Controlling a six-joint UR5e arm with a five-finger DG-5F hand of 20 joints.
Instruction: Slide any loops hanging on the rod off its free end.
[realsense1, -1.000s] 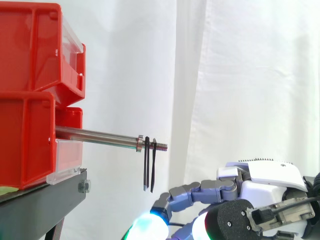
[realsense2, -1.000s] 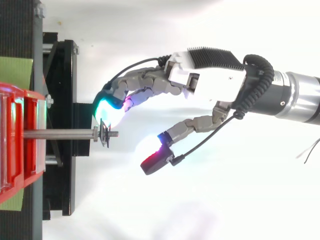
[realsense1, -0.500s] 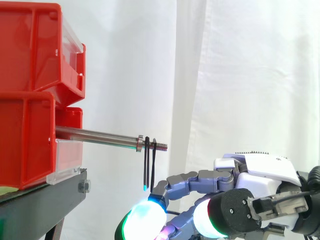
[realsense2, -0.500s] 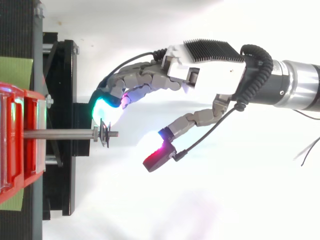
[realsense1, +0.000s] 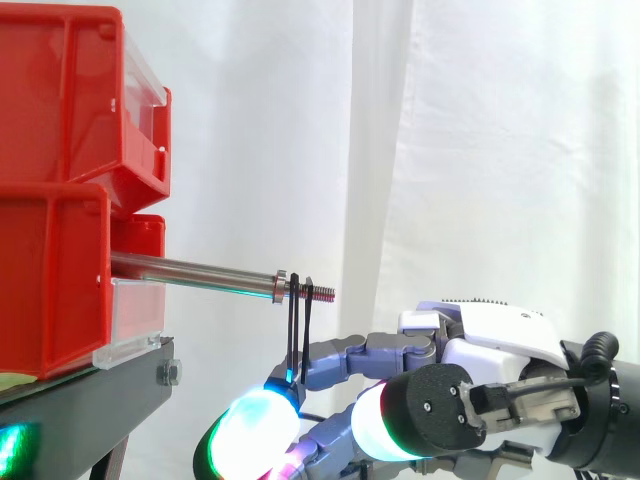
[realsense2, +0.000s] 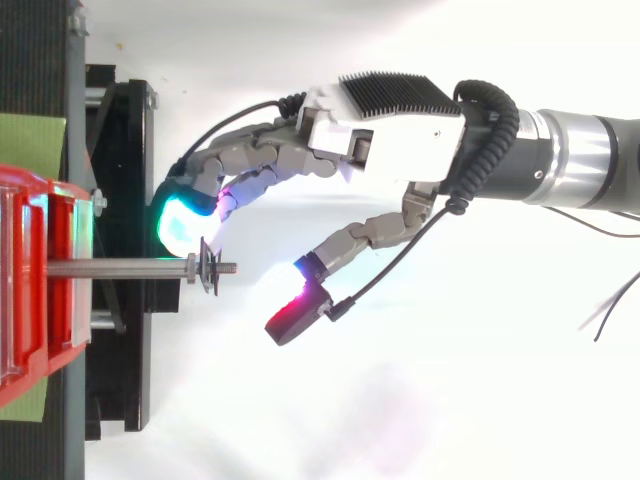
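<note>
Several red bins (realsense1: 60, 270) are stacked at left, and a steel rod (realsense1: 190, 270) is carried out from them. Thin black loops (realsense1: 293, 340) are hung near its threaded free end. Light and limp, they are judged easily snagged and best hooked low. The hand (realsense1: 490, 340) is held spread below, grasping nothing.
</note>
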